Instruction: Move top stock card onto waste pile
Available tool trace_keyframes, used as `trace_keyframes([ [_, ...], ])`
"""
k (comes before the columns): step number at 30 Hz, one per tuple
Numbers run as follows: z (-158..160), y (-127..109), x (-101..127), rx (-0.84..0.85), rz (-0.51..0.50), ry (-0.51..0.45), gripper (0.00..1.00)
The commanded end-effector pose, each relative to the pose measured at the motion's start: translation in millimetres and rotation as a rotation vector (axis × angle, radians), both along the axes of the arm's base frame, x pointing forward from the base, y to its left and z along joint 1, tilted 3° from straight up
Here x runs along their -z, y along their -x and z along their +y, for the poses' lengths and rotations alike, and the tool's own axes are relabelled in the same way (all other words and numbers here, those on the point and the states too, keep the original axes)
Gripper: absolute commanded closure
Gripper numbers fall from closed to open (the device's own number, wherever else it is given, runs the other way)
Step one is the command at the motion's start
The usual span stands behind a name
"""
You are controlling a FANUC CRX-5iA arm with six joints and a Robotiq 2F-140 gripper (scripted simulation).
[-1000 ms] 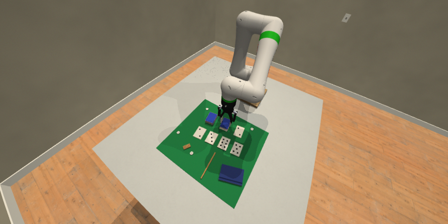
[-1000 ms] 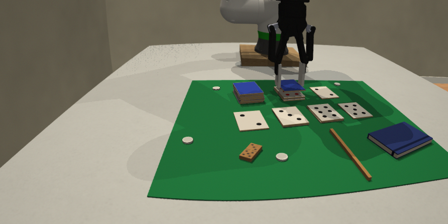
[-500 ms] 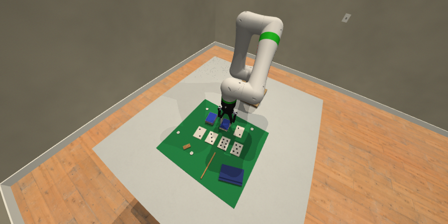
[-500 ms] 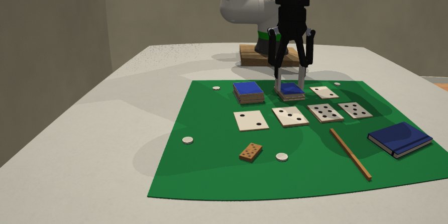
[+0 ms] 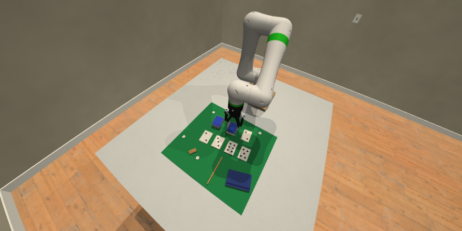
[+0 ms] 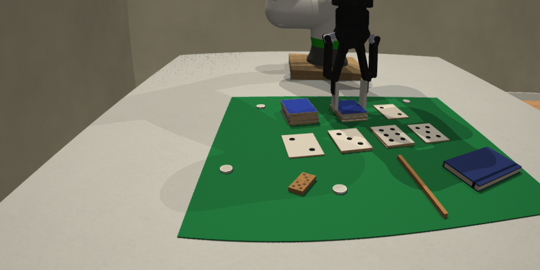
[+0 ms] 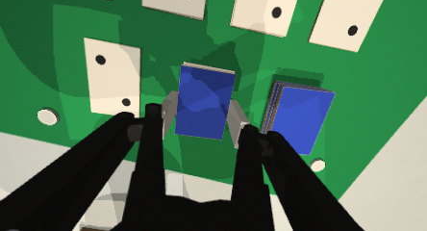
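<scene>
Blue-backed card (image 6: 351, 106) sits right on top of the waste pile (image 6: 352, 115), flat and square, with the gripper (image 6: 348, 94) straddling it. The jaws stand half-closed, pads on the card's two long edges, so I judge the tile is pinched and not yet let go. Gripping by the edges makes sense: a rigid plywood tile gives no purchase from above. In the wrist view the card (image 7: 204, 102) lies neatly between the fingers, clear of the stock (image 7: 298, 116) beside it. That stock (image 6: 299, 111) stands tall and untouched to one side on the green mat (image 6: 264, 207). No containers anywhere on the bench (image 6: 94, 177). Next call, as I read it: open and rise straight up, so nothing drags the tile askew.
</scene>
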State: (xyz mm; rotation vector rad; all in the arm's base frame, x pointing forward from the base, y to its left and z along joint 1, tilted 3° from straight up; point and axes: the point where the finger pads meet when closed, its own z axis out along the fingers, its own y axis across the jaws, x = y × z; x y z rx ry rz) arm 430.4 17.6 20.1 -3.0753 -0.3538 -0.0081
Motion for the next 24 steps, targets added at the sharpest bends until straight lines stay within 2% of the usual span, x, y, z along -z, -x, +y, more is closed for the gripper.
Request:
trace_keyframes([
  [1, 0.0, -0.2, 0.8, 0.000, 0.000, 0.000, 0.57],
  [19, 0.2, -0.2, 5.1, 0.000, 0.000, 0.000, 0.57],
  [20, 0.2, -0.2, 5.1, 0.000, 0.000, 0.000, 0.50],
  [24, 0.2, -0.2, 5.1, 0.000, 0.000, 0.000, 0.50],
])
